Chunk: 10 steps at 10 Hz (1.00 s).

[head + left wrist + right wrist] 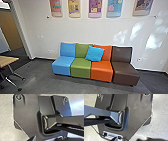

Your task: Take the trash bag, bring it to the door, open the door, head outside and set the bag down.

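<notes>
— How do our grippers stand, near at hand?
— We cannot tell how far the left gripper or the right gripper is open, nor whether either has hold of anything; we cannot tell where the trash bag is, either.
— How would we expect it to handle?
— Soft and limp, we judge, with slippery film that could tear; its weight we cannot judge; we would take it by the gathered neck and let the load hang below.
— And the surface ahead of us?
— Dark grey floor (45,81), looking flat, with pale sheen in places; toward our left the corner of a wood-topped table (7,60) stands on castered legs, which we could clip with a hanging load.
— Farther off?
— A four-seat sofa (81,71) in blue, green, orange and brown; a bright blue cushion (95,53) leans across the green and orange backs; behind are the white wall (87,31), patched with light toward our right, and coloured wall panels (95,7) above; a doorway (22,35) opens at our left; whether it leads to the door we need, we cannot tell.
</notes>
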### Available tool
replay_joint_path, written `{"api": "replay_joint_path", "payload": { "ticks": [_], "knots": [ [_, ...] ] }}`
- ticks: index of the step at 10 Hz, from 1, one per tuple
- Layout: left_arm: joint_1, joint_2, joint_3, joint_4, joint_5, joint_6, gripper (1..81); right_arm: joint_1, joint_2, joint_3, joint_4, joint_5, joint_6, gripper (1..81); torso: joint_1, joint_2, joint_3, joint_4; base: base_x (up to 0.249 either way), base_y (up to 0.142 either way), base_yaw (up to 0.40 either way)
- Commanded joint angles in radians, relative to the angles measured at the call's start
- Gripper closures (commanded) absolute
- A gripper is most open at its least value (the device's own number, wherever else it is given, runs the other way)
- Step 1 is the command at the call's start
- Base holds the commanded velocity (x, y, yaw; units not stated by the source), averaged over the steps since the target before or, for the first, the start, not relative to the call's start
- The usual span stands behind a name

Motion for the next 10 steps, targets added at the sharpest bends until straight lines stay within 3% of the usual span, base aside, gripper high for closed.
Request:
{"api": "replay_joint_path", "payload": {
  "ticks": [1, 6, 9, 10],
  "knots": [
    [-0.021, -0.006, 0.006, -0.006, 0.057, 0.001, 1.0, 0.027, -0.014, 0.020, -0.007, -0.054, 0.001, 1.0, 0.000, 0.000, 0.000, 0.000, 0.000, 0.000, 0.000],
    [-0.023, -0.077, 0.063, -0.006, 0.056, -0.009, 1.0, 0.015, -0.118, 0.190, -0.003, -0.028, 0.001, 1.0, -0.002, -0.001, 0.000, 0.000, 0.000, 0.000, 0.000],
    [-0.030, -0.192, 0.208, -0.009, 0.056, -0.011, 1.0, 0.011, -0.173, 0.285, 0.003, -0.028, 0.002, 1.0, -0.002, -0.001, 0.000, 0.000, 0.000, 0.000, 0.000],
    [-0.041, -0.242, 0.265, -0.029, 0.056, -0.011, 1.0, 0.013, -0.204, 0.338, 0.003, -0.028, 0.004, 1.0, -0.002, -0.001, 0.000, 0.000, 0.000, 0.000, 0.000]
  ]
}}
